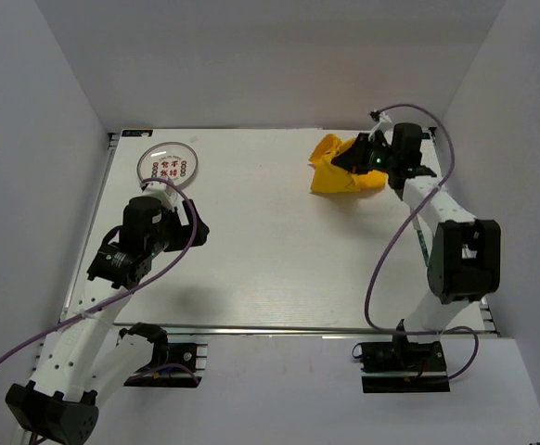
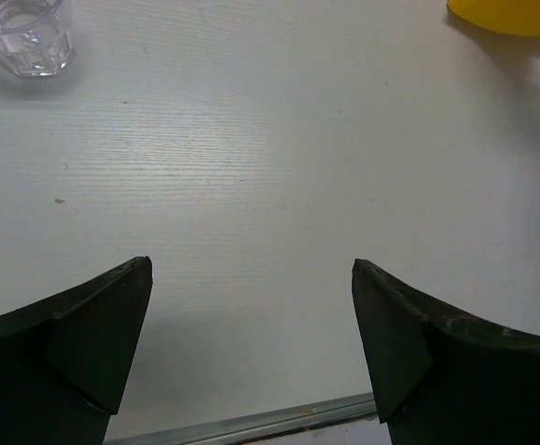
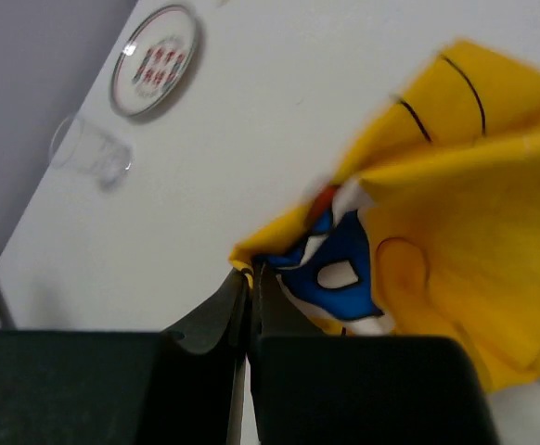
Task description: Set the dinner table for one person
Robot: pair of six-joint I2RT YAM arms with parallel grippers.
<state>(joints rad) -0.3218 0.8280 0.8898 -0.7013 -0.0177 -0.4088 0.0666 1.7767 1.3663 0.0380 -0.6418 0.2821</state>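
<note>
setting for one: mat gripped near far-right corner, not yet spread

dinner table: white plank-grain top, metal rail edges, middle bare. yellow cartoon-printed cloth mat: bunched and folded by the far edge toward the right corner, no clear long axis; partly lifted. round printed plate: flat, near the far-left corner. clear glass: upright beside the left edge, just nearer than the plate. right gripper: jaws pinched together on a fold at the mat's edge; the nearer arm by far. the bare middle lies left of and nearer than this claw, judged the way to drag. left gripper: jaws spread wide, holding nothing, over bare top.
</note>
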